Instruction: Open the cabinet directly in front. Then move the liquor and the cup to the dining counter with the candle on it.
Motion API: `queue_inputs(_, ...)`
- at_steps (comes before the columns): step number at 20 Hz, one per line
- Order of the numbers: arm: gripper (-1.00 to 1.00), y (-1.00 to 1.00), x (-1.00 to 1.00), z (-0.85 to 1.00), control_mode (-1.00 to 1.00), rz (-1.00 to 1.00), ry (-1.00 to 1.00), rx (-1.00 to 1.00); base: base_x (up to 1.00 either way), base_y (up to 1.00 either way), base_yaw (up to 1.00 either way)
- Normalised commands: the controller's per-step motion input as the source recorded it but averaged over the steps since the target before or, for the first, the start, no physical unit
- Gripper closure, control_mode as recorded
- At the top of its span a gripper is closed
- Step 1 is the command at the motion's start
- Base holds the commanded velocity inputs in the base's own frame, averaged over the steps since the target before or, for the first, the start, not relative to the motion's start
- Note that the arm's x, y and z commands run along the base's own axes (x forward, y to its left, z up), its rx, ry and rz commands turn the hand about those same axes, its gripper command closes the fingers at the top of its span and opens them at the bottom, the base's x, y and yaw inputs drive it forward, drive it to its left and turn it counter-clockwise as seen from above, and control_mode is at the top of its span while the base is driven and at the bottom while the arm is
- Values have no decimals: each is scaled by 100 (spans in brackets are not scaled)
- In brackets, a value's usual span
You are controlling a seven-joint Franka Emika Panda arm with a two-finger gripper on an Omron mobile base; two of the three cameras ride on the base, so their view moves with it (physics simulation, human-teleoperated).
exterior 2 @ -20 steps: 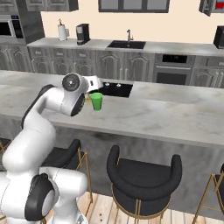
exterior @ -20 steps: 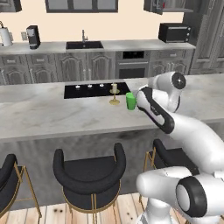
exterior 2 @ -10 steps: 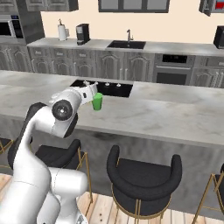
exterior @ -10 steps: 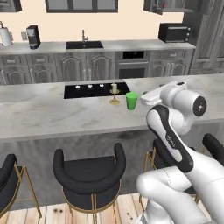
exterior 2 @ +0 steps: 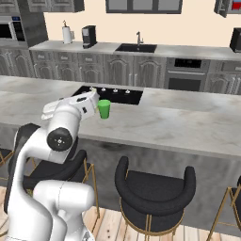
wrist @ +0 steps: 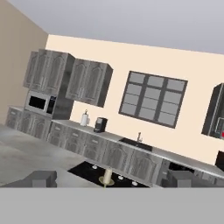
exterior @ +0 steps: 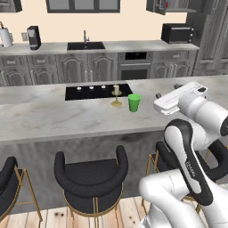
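Gripper is wide open and empty; its two dark tips stand far apart at the bottom of the hand view, aimed level at the far wall with the candle showing between them.

Left to right on the dining counter: black cooktop, then the candle just beside its near right corner, then the green cup standing upright just right of the candle, apart from it. White hand body sits further right over the counter, clear of the cup. Liquor isn't seen on the counter. The open cabinet is at far upper right, something red inside.

Risks: arm folded tight over the counter edge, so a wide swing toward the cabinet could clip the cup or candle and tip them. Bottle is taller than the cup, likely topples if set down too close to them.

Versus a second ago: hand was right at the cup; now it's pulled back and up, wrist rolled toward the wall. Cup and candle unchanged.
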Motion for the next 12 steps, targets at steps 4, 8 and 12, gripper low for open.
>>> queue_inputs(4, -100, -3, -51, 5, -100, 3, -5, 0, 0, 0, 0)
queue_inputs(8, -100, 0, -16, 0, -100, 1, -1, 0, 0, 0, 0)
queue_inputs(12, -100, 0, 0, 0, -100, 0, 0, 0, 0, 0, 0)
